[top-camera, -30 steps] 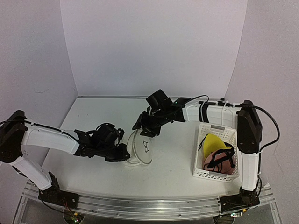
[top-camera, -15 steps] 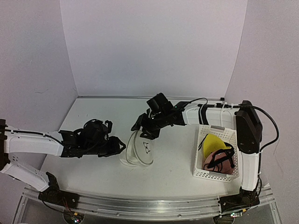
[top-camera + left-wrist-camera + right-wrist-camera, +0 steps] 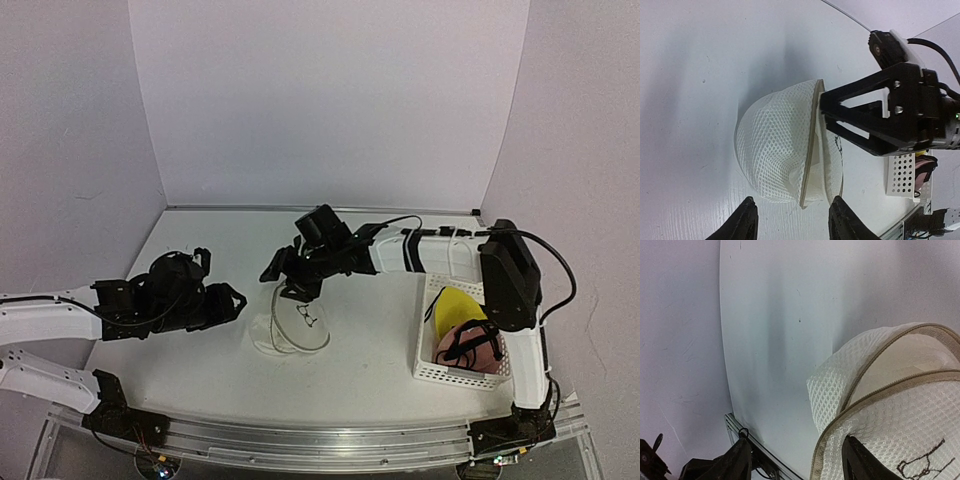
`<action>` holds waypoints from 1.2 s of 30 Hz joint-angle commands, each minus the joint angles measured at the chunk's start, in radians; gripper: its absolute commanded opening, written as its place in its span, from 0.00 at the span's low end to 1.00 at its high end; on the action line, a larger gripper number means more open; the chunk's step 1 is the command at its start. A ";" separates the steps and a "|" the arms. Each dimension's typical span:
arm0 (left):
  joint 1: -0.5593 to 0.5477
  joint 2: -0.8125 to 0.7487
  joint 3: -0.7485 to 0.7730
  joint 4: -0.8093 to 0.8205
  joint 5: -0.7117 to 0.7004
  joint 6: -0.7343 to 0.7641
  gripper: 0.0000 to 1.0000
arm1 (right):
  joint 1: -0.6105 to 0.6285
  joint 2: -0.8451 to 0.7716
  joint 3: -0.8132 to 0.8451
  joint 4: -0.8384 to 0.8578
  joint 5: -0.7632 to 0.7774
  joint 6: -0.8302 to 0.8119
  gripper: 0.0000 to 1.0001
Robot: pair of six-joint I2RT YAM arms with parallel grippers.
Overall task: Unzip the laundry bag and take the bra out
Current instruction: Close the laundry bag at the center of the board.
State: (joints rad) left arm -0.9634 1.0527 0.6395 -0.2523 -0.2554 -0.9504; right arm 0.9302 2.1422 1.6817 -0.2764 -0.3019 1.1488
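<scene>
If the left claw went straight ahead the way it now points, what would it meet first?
Most likely the domed side of the round white mesh laundry bag, straight ahead of the open left claw. The right claw is beyond it.

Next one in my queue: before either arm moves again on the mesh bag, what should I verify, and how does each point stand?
1. Left end effector open and clear of the round white mesh laundry bag: ok.
2. Right end effector open by the bag's rim, holding nothing: ok.
3. Zipper gap parted between the tan trims: ok.
4. Sight of the bra inside: cannot tell.
5. Bag resting on the white table: ok.
6. White perforated plastic basket apart from the bag: ok.
</scene>
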 commanded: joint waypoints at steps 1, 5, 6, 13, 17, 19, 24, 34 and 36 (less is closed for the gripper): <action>-0.001 0.015 0.053 -0.010 0.015 0.041 0.49 | 0.011 0.075 0.042 0.055 -0.012 0.010 0.63; -0.001 0.029 0.066 -0.011 0.032 0.057 0.50 | 0.020 0.123 0.029 0.109 -0.014 0.009 0.63; -0.001 0.038 0.071 -0.011 0.037 0.063 0.50 | 0.022 0.133 0.023 0.122 -0.016 0.011 0.63; -0.001 0.074 0.086 -0.014 0.056 0.073 0.51 | 0.032 0.156 -0.012 0.151 -0.020 0.002 0.63; 0.001 0.091 0.094 -0.017 0.053 0.081 0.53 | 0.032 0.109 -0.025 0.152 0.000 -0.028 0.63; 0.005 0.103 0.104 -0.019 0.058 0.091 0.53 | 0.032 0.081 -0.025 0.151 0.006 -0.041 0.63; 0.052 0.121 0.127 -0.028 0.088 0.133 0.54 | 0.031 -0.005 -0.043 0.151 0.027 -0.086 0.64; 0.196 0.195 0.206 -0.034 0.234 0.303 0.55 | 0.032 -0.225 -0.223 0.134 0.082 -0.250 0.63; 0.207 0.264 0.252 -0.045 0.277 0.346 0.54 | 0.036 -0.255 -0.255 0.124 0.080 -0.305 0.61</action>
State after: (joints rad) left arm -0.7807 1.2274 0.7856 -0.2993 -0.0742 -0.7227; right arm 0.9546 1.9648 1.4788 -0.1532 -0.2428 0.9672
